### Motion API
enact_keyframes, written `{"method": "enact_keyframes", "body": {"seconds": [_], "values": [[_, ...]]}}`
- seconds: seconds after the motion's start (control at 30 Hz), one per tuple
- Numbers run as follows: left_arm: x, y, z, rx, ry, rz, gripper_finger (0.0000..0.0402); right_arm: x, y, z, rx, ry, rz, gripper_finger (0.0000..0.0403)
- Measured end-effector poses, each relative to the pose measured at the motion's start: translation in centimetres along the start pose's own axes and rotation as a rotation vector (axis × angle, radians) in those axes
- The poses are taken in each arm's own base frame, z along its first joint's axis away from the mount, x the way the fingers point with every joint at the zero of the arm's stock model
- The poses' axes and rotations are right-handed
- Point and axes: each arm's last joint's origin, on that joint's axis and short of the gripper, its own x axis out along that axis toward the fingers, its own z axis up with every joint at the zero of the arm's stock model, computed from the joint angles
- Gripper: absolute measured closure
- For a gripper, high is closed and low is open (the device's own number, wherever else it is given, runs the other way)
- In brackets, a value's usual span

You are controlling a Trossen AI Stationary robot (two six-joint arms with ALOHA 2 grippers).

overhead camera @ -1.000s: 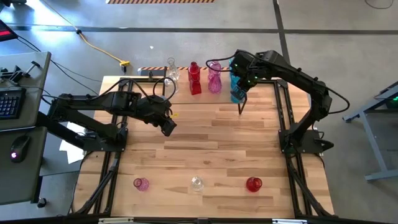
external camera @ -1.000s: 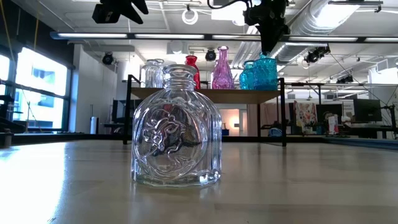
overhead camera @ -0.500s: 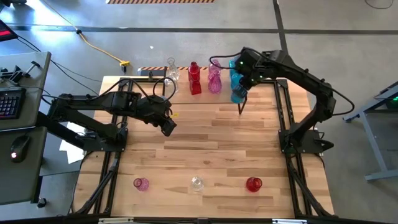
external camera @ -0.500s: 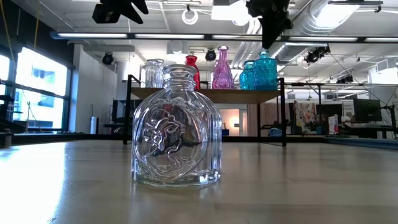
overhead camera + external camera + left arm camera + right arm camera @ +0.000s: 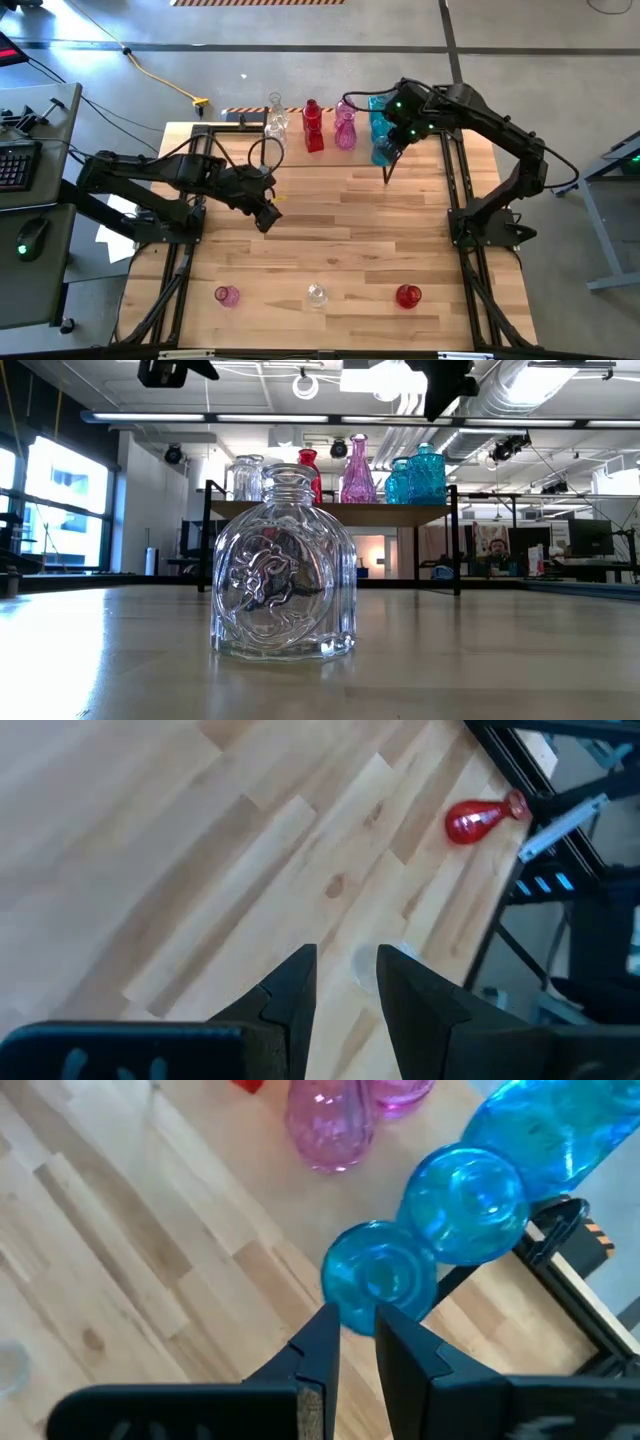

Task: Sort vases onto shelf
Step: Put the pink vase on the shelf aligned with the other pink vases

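Observation:
The shelf (image 5: 330, 515) stands at the table's far edge. On it are a clear vase (image 5: 275, 115), a red vase (image 5: 313, 127), a pink vase (image 5: 345, 127) and blue vases (image 5: 381, 140). Three more vases stand near the front edge: pink (image 5: 227, 295), clear (image 5: 316, 295) and red (image 5: 406, 296). My right gripper (image 5: 355, 1318) hangs above the nearest blue vase (image 5: 378, 1277), its fingers a narrow gap apart and empty. My left gripper (image 5: 265, 220) hovers open over the table's left middle, holding nothing (image 5: 345, 955).
Black frame rails run along the table's left and right sides (image 5: 465, 215). Bare wood lies between the shelf and the front row of vases. In the low view the clear vase (image 5: 285, 565) fills the foreground, with the room behind it.
My right gripper has risen from beside the blue vases and drawn a little toward the table's right edge, empty; the blue vases stay on the shelf. My left gripper has swung slightly toward the table's near edge.

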Motion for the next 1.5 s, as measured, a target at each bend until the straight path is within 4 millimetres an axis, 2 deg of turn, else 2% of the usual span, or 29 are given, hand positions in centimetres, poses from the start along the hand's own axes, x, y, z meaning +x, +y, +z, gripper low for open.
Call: {"method": "enact_keyframes", "body": {"seconds": [0.23, 0.43, 0.77, 1.27, 1.5], "values": [[-0.2, -1.2, -2.4, -0.090, 0.116, -0.010, 0.0302, -0.2, 1.7, -0.7, -0.035, 0.021, 0.043, 0.0357], [-0.6, -1.4, -5.0, -0.165, 0.230, 0.079, 0.0302, -0.4, 3.2, -1.1, -0.062, 0.027, 0.068, 0.0357], [-1.1, -2.2, -8.5, -0.236, 0.321, 0.200, 0.0302, -0.7, 4.8, -1.8, -0.096, 0.031, 0.098, 0.0357], [1.8, -4.0, -13.2, -0.217, 0.400, 0.395, 0.0302, -0.8, 5.5, -2.1, -0.103, 0.033, 0.110, 0.0357], [1.8, -4.6, -15.4, -0.257, 0.424, 0.438, 0.0302, -0.8, 5.5, -2.1, -0.103, 0.033, 0.110, 0.0357]]}}
